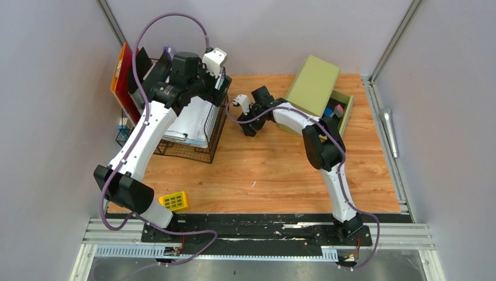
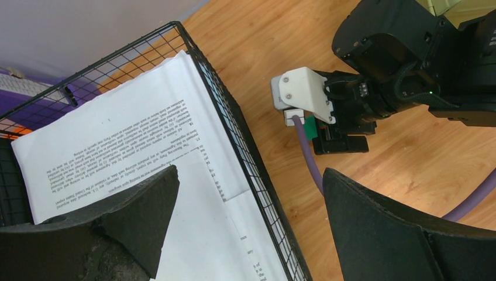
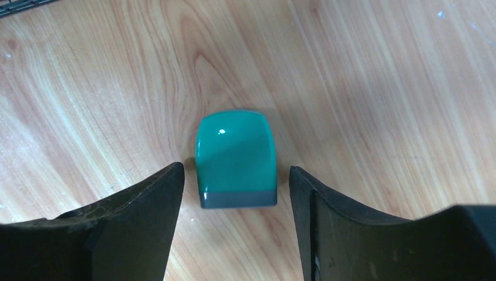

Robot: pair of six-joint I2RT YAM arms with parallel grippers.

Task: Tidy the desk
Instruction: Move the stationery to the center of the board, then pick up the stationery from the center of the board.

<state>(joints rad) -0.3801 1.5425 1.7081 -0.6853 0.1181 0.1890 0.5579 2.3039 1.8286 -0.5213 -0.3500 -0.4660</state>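
My right claw stands wide and empty, one finger on each side of a small green block with a thin gap left at both flanks, so nothing is gripped yet. The block sits flat on the desk, the wood-grain top that spreads out ahead of my two bases, in the far middle between the wire basket and the green drawer cabinet. The desk itself is stiff and fixed; it is the small things on it that I have to move. I judge this block to be light and hard, probably plastic. Its teal top is glossy and rounded and throws a highlight, so it is likely slippery and could squirt out of a high pinch. The grey band at its base looks flatter and duller, so I would close low, on the two straight side walls near that band, squarely and without much force. It does not look fragile. My left claw is also spread wide and carries nothing. It hangs over the rim of the basket, one finger above the printed papers lying inside and the other above bare wood. The cabinet's drawer stands open with small things inside, which I cannot make out.
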